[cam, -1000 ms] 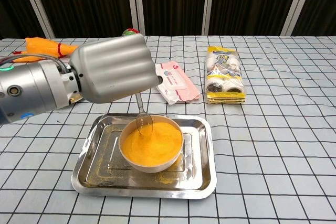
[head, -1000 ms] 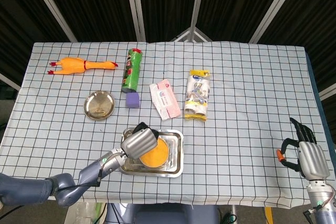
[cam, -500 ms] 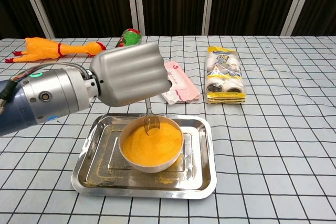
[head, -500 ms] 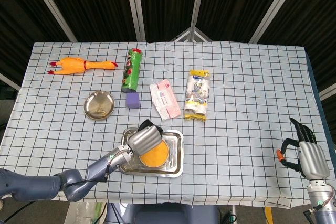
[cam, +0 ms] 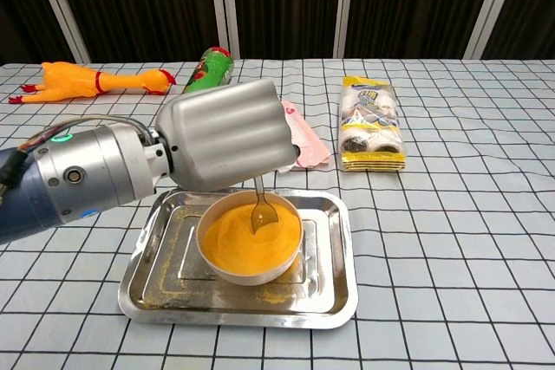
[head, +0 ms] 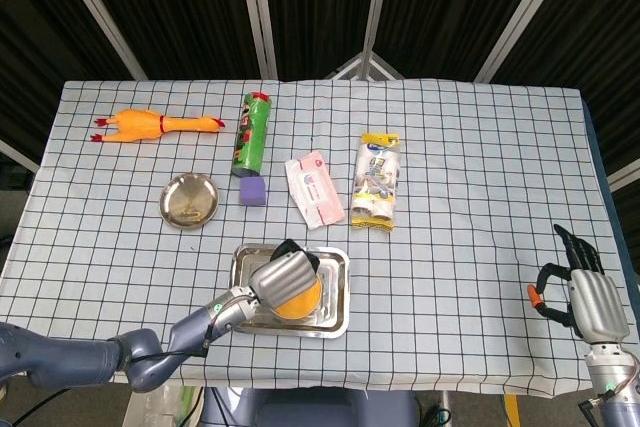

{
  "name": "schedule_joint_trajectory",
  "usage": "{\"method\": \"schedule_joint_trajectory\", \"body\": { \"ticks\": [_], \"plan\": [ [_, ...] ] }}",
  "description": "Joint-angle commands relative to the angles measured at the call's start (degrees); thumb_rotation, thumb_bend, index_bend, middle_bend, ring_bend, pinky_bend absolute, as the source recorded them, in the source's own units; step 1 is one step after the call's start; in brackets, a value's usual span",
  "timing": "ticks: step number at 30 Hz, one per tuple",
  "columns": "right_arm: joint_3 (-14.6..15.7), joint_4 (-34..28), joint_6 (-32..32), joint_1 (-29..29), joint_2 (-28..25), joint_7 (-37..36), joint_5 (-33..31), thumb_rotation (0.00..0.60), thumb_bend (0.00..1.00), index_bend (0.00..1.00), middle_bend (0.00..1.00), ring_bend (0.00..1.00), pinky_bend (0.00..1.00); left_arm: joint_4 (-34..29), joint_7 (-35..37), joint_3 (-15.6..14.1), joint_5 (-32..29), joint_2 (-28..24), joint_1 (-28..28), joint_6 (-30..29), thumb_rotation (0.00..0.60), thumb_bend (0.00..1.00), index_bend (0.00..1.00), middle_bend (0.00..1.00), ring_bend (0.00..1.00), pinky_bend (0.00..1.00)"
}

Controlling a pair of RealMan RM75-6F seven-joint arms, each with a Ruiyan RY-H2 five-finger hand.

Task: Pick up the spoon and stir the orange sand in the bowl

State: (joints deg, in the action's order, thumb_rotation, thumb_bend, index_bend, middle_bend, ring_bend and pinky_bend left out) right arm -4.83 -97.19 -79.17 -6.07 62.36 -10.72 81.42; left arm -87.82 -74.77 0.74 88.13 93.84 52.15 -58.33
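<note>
The left hand point(cam: 227, 134) was clenched around the handle of the spoon point(cam: 261, 208), holding it nearly upright from above so that the tip dipped into the orange sand point(cam: 250, 236) near the far side of the bowl point(cam: 249, 253); that steep grip seemed chosen to let the tip sweep through the sand without the hand touching the rim. The bowl stood inside a shallow steel tray point(cam: 329, 288), probably set there to catch spills, and orange grains did lie scattered on the tray floor. The stirring looked under way rather than finished, though how deep the tip sat could not be judged. The right hand point(head: 583, 296) hung at the table's near right edge, well apart from the work, empty with its fingers loosely spread. Behind the tray lay a pink tissue pack point(head: 314, 188) and a yellow-edged snack packet point(head: 377, 181), both printed, but their writing was too small to read. Farther back were a green can point(head: 251, 133) on its side, its label also unreadable, a purple block point(head: 252, 191) just beside it, a small steel plate point(head: 189, 200) and a rubber chicken point(head: 155, 125).
</note>
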Motion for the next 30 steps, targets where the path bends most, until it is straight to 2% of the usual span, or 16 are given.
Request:
{"method": "schedule_joint_trajectory", "body": {
  "ticks": [1,18,30],
  "plan": [
    [0.00,0.04,-0.01,0.02,0.00,-0.02,-0.01,0.600,0.43,0.00,0.00,0.00,0.00,-0.88,0.88,-0.47,1.03,-0.40,-0.57,-0.68,0.600,0.79,0.79,1.00,1.00,1.00],
    [-0.04,-0.27,0.42,-0.04,-0.12,-0.21,-0.43,0.600,0.43,0.00,0.00,0.00,0.00,-5.42,2.14,-0.26,4.10,-5.49,-1.72,-0.87,0.600,0.79,0.79,1.00,1.00,1.00],
    [-0.08,-0.50,0.73,-0.04,-0.28,-0.50,-0.84,0.600,0.43,0.00,0.00,0.00,0.00,-4.63,1.21,-0.51,4.36,-2.78,-1.63,1.81,0.600,0.79,0.79,1.00,1.00,1.00]
  ]
}}
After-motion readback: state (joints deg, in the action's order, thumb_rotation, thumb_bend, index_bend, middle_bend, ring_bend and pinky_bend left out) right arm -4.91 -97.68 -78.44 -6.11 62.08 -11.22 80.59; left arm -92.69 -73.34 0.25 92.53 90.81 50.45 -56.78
